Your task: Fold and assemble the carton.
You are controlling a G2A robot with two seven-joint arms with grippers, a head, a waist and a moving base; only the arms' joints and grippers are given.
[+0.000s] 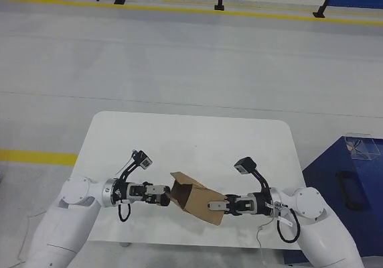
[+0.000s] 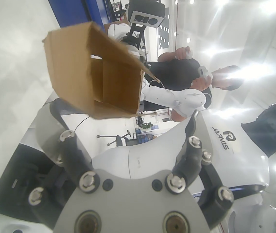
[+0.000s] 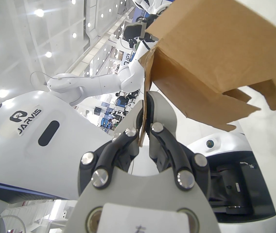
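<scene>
Pinching carton flap w/ right gripper.

A white round-cornered table stands on grey floor.

The carton in the jaws of the right gripper is plain brown. This gripper and the left gripper have black links, silver screws and pale grey jaws. The table below the jaws is white.

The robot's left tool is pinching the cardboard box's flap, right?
No, it's the right tool that is pinching the flap of the carton; the right wrist view shows it shut on the cardboard. The left tool is open.
</scene>
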